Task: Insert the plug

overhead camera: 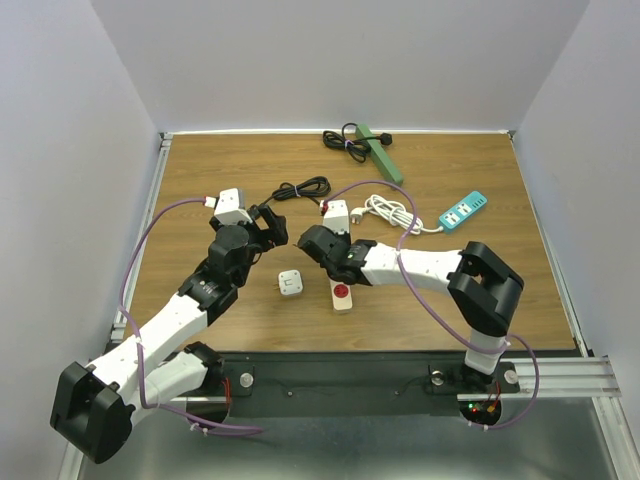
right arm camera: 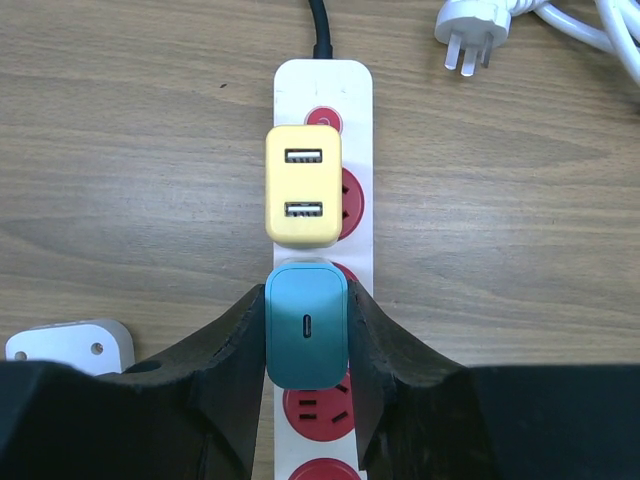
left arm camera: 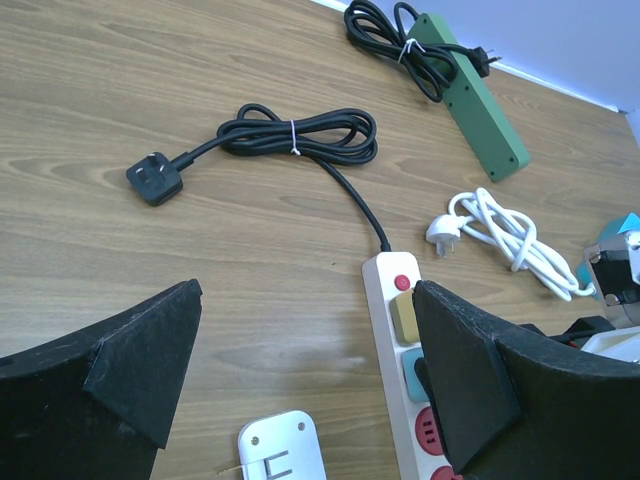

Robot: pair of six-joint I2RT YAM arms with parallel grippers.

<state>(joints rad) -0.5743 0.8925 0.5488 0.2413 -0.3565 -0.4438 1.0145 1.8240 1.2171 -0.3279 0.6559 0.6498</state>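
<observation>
A teal plug [right arm camera: 306, 325] with a USB-C port stands over the second socket of the white power strip [right arm camera: 290, 85], just below a yellow USB charger [right arm camera: 302, 186]. My right gripper [right arm camera: 306, 335] is shut on the teal plug, one finger on each side. In the top view the right gripper [overhead camera: 335, 262] is over the strip [overhead camera: 342, 292]. My left gripper [overhead camera: 272, 225] is open and empty, hovering left of the strip. In the left wrist view its fingers [left arm camera: 150, 360] are spread wide, with the strip [left arm camera: 385, 300] under the right one.
A white adapter [overhead camera: 290, 283] lies prongs sideways left of the strip, also in the left wrist view [left arm camera: 282, 448]. The strip's black cable and plug [left arm camera: 155, 180] lie behind. A green strip [overhead camera: 380, 155] lies farther back; a teal strip [overhead camera: 463, 211] and a white cable [overhead camera: 392, 212] lie to the right.
</observation>
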